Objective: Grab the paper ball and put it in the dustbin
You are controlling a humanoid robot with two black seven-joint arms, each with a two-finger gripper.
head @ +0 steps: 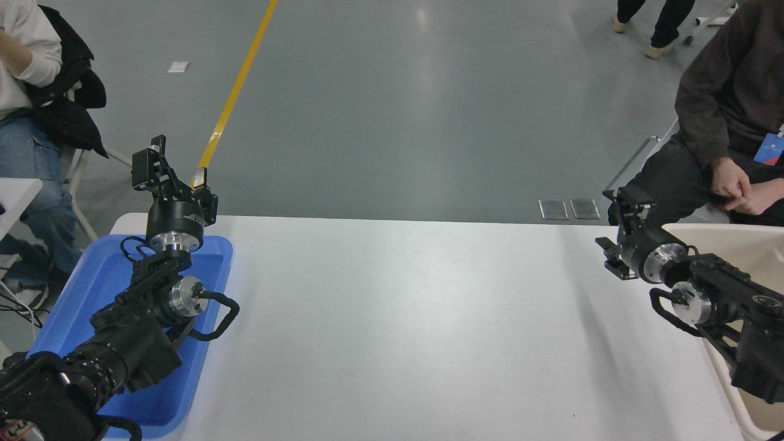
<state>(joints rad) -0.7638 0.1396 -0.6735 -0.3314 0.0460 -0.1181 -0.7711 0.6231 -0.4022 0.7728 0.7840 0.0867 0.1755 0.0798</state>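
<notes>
The dustbin [729, 228], a beige-cream plastic bin, stands at the table's right end, and my right arm covers most of it. The paper ball is not in view; the arm hides the bin's inside. My right gripper [616, 231] is open and empty, and hangs above the white table [416, 318] just left of the bin's far corner. My left gripper [175, 164] is open and empty, parked above the far end of the blue tray [92, 288] at the lower left.
A person in dark clothes sits at the far right behind the bin, with clasped hands [738, 187] close to my right gripper. Another person sits at the far left beside a chair. A person walks on the floor beyond.
</notes>
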